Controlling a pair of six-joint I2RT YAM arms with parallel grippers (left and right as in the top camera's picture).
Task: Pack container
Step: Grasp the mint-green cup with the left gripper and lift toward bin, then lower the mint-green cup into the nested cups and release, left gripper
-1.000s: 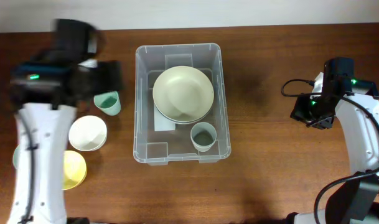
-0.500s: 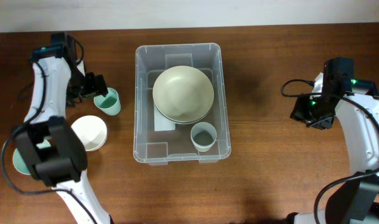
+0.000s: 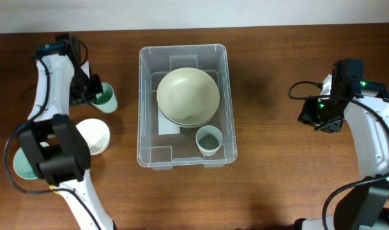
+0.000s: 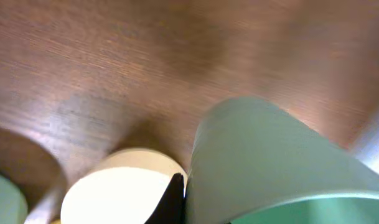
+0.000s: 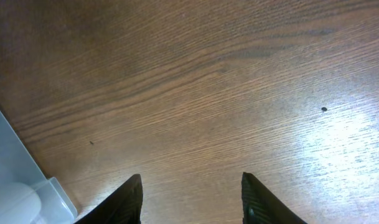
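- Nearest us on the left of the table (image 3: 264, 160), a yellow dish (image 3: 20, 165) shows partly from under the left arm. It lies outside the container, so we count it as left to pack.
- Just beyond it, the white bowl (image 3: 92, 136) also sits on the wood, well left of the container.
- The container (image 3: 141, 108) stands mid-table. A small grey cup (image 3: 209, 140) stands upright in its near right corner, and a large pale bowl (image 3: 188, 97) fills the middle further in. We judge these two packed.
- Off to the right, the right gripper (image 5: 192, 199) hangs over bare wood, fingers spread and empty, well apart from the container.
- Farther back on the left, the left gripper (image 3: 95, 94) is at the teal cup (image 3: 108, 101). The wrist view shows one dark finger beside the cup's wall, and it is clamped.
- By our reckoning two pieces are in and at least three remain out, with the teal cup the piece in hand.
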